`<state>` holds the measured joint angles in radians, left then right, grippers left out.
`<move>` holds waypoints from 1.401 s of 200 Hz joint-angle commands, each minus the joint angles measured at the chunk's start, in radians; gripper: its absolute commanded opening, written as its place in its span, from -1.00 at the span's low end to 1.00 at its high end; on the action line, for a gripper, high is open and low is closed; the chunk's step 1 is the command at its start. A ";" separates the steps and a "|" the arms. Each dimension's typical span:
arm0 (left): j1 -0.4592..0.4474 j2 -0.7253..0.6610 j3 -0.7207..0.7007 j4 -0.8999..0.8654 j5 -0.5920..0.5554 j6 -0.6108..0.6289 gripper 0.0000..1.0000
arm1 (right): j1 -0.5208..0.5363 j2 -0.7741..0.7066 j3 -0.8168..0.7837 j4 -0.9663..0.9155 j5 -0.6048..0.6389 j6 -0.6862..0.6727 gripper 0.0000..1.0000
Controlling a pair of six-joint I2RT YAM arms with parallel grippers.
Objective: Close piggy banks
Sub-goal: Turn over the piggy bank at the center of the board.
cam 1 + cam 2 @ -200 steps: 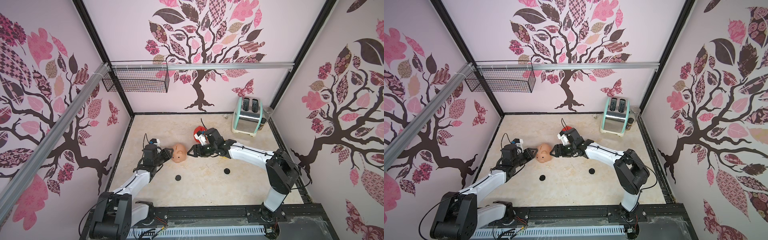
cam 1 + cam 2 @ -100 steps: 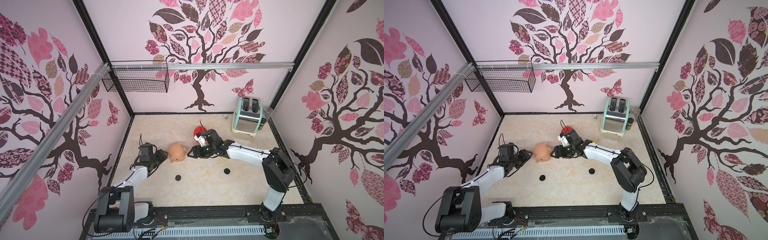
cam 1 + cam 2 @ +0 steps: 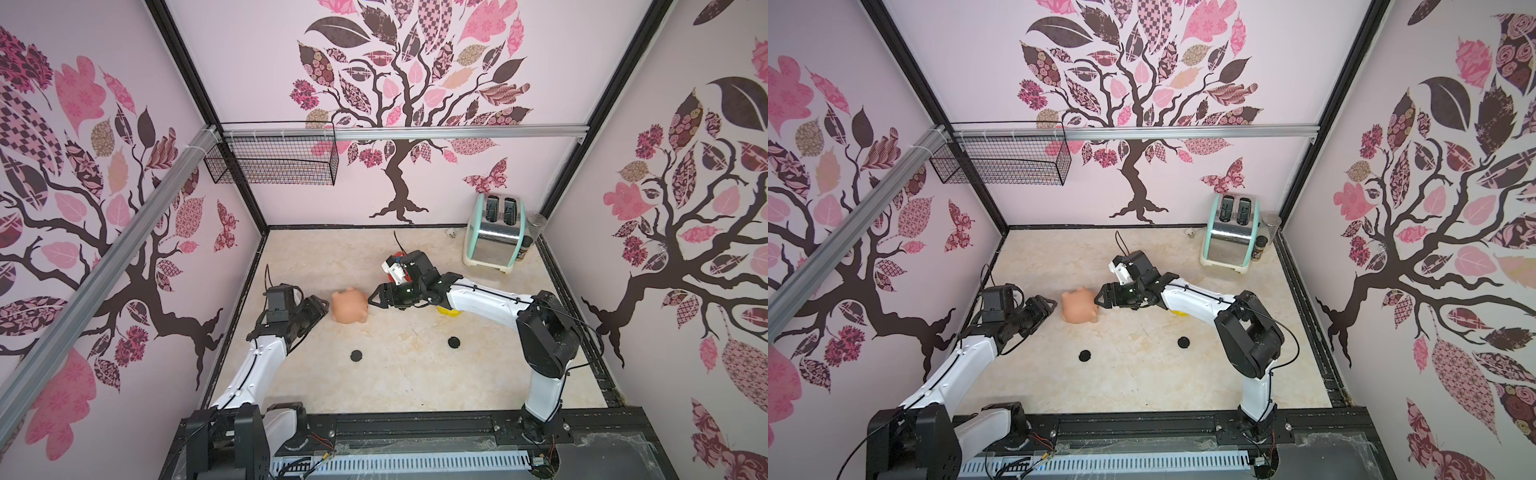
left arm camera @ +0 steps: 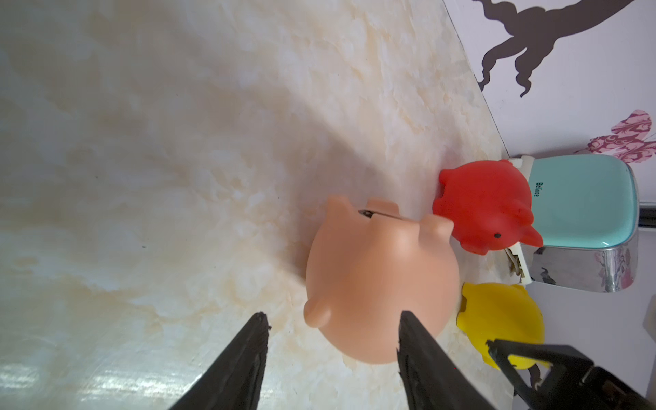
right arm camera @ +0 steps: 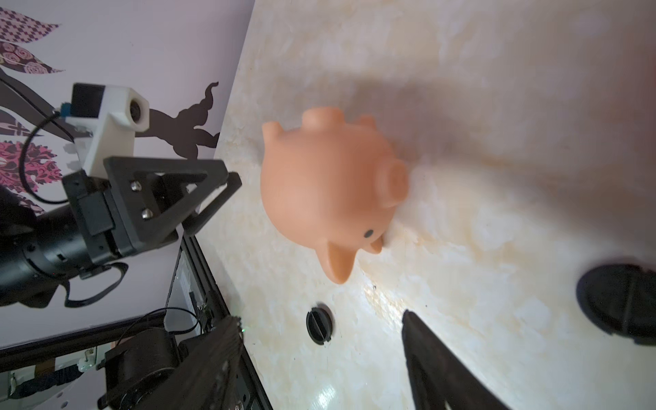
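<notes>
Black-fingered left tool (image 3: 321, 312) sits just left of the peach pig (image 3: 350, 306), jaws partly apart and empty, tips short of the body. I read it as placed to brace or re-grip. Peach pig, my landmark, lies tipped off its feet on the marble-look tabletop (image 3: 399, 386), free of both arms, and the left wrist view shows the dark edge of its belly hole. In front of the pig, well apart, a black plug (image 3: 356, 355) lies flat and loose. Just right of the pig is the right tool (image 3: 374, 300), jaws wide and empty. The pig's snout and eye show in the right wrist view. Likely the two tools flank it so one steadies while the other turns it belly-up. Right of the pig and behind it is the red pig (image 4: 486, 209), mostly hidden by the right wrist in both top views. Right of the pig, under the right forearm, is the yellow pig (image 4: 497, 319). Right of the pig and in front, a second plug (image 3: 454, 343) also lies loose, so I judge at least two banks unclosed. Far right and behind the pig stands the toaster (image 3: 494, 237), uninvolved.
</notes>
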<state>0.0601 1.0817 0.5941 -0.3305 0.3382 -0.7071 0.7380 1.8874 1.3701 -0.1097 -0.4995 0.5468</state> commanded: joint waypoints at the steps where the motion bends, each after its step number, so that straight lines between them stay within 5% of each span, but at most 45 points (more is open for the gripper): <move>1: 0.001 -0.071 -0.021 -0.068 -0.002 0.012 0.25 | 0.000 0.041 0.054 -0.024 0.003 -0.022 0.48; 112: 0.001 -0.069 0.068 -0.131 0.037 0.023 0.23 | 0.002 0.080 0.047 -0.016 -0.022 0.005 0.40; 280: 0.000 0.126 0.105 -0.025 0.097 0.015 0.20 | 0.074 0.135 0.062 0.014 -0.081 0.048 0.33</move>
<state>0.0601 1.1904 0.6670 -0.3893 0.4232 -0.7010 0.7975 2.0071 1.4189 -0.0948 -0.5621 0.5865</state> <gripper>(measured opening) 0.601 0.666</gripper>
